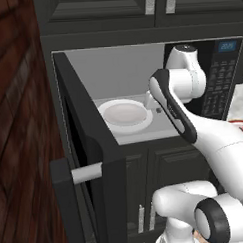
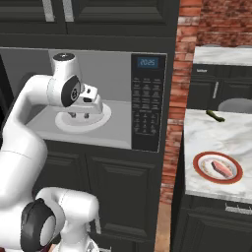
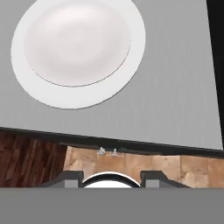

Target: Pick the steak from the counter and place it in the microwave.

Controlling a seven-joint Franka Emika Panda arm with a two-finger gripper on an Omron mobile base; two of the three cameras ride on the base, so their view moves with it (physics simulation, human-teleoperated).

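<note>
The steak (image 2: pixel 220 168), a small pinkish-red chunk, lies on a red-rimmed plate (image 2: pixel 199 168) on the marbled counter (image 2: pixel 206 135) to the right of the microwave (image 2: pixel 147 98). The microwave stands open, its door (image 1: pixel 89 145) swung out to the left with a dark bar handle (image 1: pixel 86 173). Inside sits a white turntable plate (image 1: pixel 125 115) (image 3: pixel 78 48). My gripper (image 2: pixel 79 116) (image 3: pixel 111 179) hangs at the microwave's open front, short of the plate, open, with nothing between its fingers. It is far to the left of the steak.
A small dark green item (image 2: pixel 214 115) lies at the back of the counter, by a grey rounded object (image 2: pixel 235 105). A brick pillar (image 2: pixel 172 138) separates microwave and counter. Dark cabinets (image 2: pixel 118 182) run above and below. The open door blocks the left side.
</note>
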